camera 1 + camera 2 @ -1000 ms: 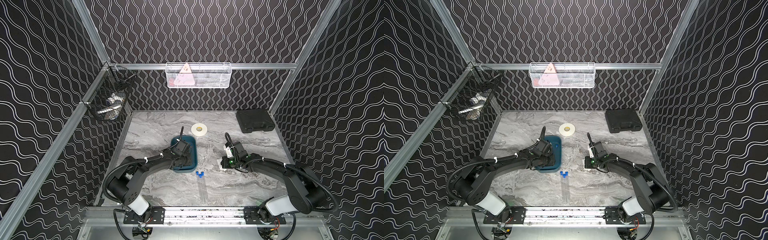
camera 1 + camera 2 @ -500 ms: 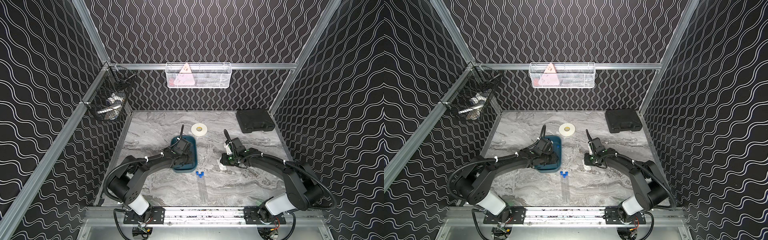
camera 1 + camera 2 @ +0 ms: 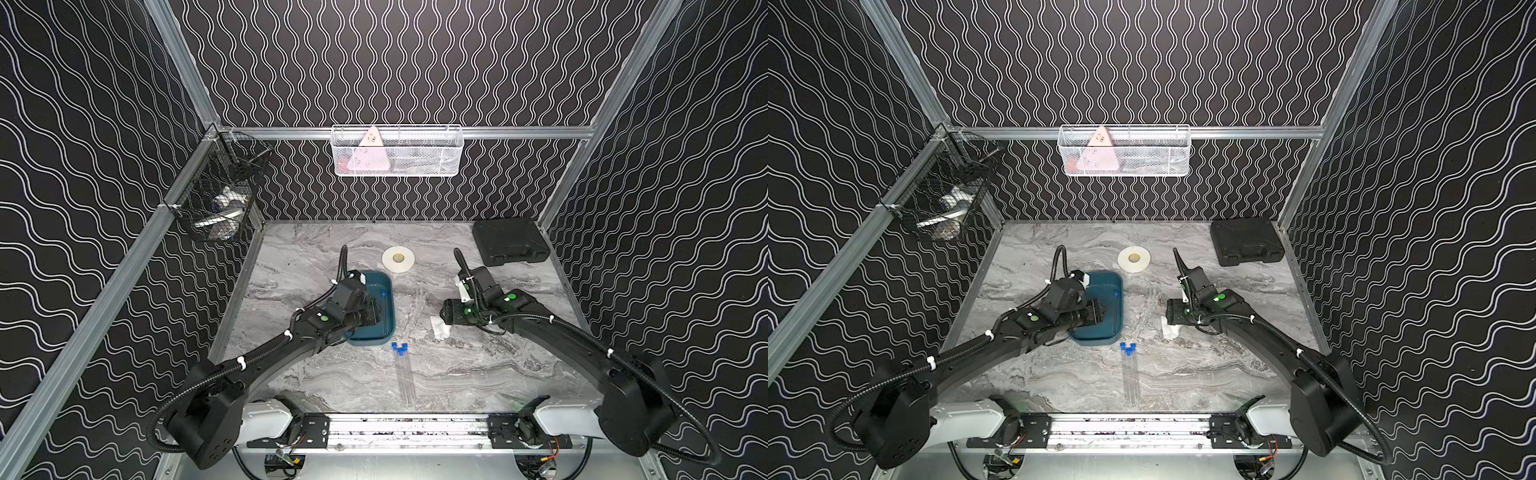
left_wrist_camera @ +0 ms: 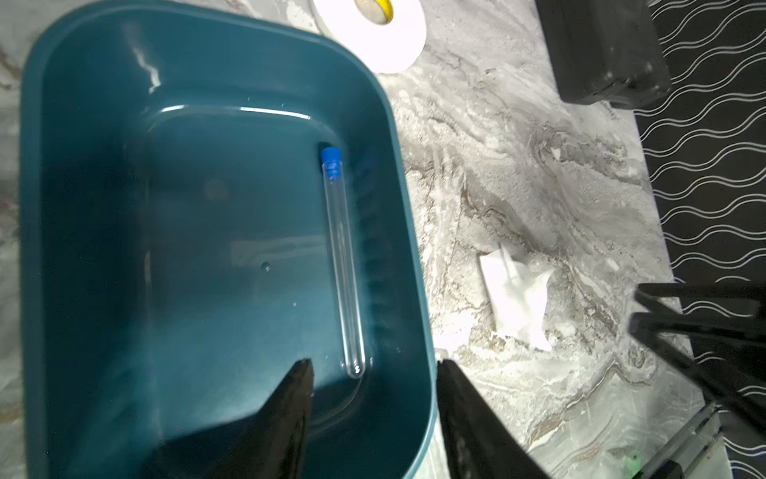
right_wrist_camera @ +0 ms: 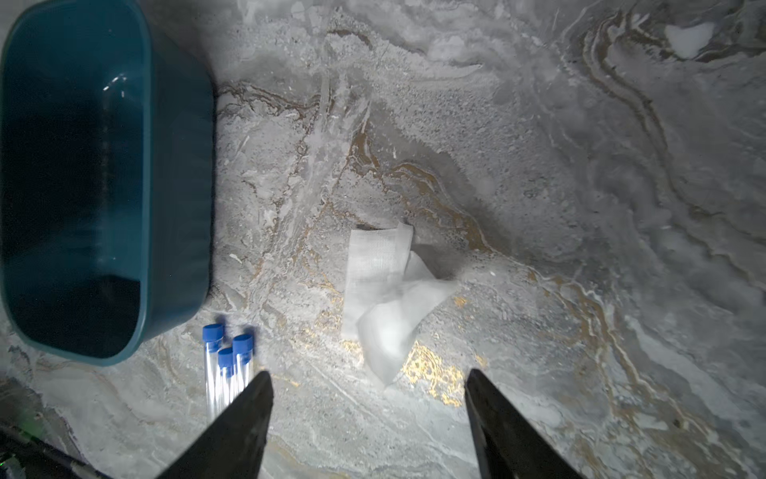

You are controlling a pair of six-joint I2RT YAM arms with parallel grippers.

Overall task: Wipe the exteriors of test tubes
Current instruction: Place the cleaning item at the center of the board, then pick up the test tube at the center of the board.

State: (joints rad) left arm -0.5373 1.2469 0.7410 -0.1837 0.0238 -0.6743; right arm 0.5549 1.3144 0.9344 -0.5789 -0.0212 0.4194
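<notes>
Down on the grey marble table (image 3: 457, 374), lets go with both arms at once. Hangs the left claw (image 4: 375, 369) over the near end of the teal tray (image 4: 408, 232), parted to a middling gap and gripping nothing. Leaves one test tube (image 4: 342, 265) lying flat on the tray floor along its wall, blue cap away from the claw, round end just ahead of the fingertips. Holds the right claw (image 5: 368, 375) low over the table, spread wide and empty, with the crumpled white tissue (image 5: 385, 298) lying loose just ahead of its tips, between tray and arm. Keeps the other three test tubes (image 3: 404, 374) bunched side by side on the table just in front of the tray, caps toward it.

Reads like a changeover: one tube probably wiped and parked in the tray, three to go. Likely calls for a fresh pick of both a tube and the tissue next.

Against a second ago: shows both claws shut tighter then, opened now. Shows the tissue on the table at the right claw's tips then, still white on the marble now. Finds tray, three tubes, tape roll (image 3: 398, 259) and black case (image 3: 509, 241) where they were.
</notes>
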